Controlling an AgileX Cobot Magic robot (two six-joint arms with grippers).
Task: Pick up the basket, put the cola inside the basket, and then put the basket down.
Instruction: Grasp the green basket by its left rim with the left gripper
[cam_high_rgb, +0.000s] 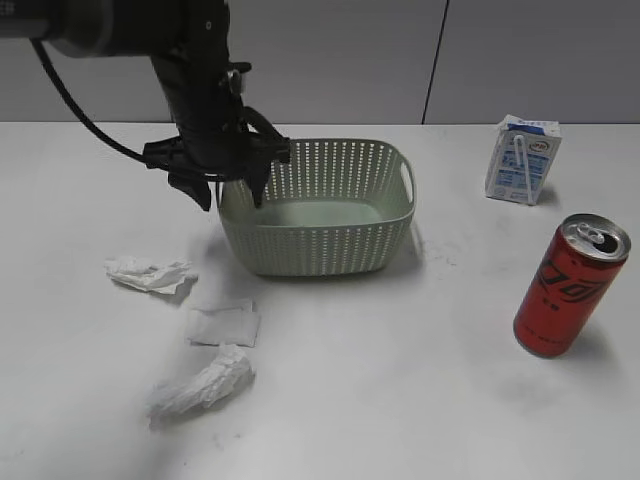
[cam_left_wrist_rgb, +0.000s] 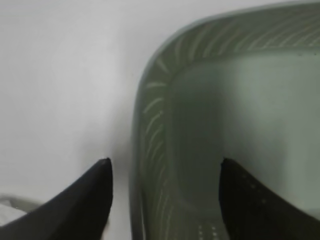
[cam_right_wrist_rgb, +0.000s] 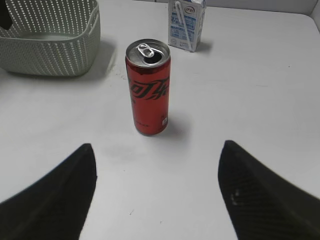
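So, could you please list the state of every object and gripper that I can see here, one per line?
Pale sage-green perforated plastic basket: upright on the table, empty.
Tall slim red cola can: upright, tab opened, untouched.
Small white-and-blue drink carton: upright, straw attached.
Crumpled white tissues: lying loose on the table.
Left gripper: open, straddling the basket's wall.
Right gripper: open, empty, facing the can.

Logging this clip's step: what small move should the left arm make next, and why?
Probably close the left gripper on the basket wall. Its open fingers straddle the basket's left rim, one finger outside, one inside, and the basket sits on the table, not yet lifted. The cola stands untouched.
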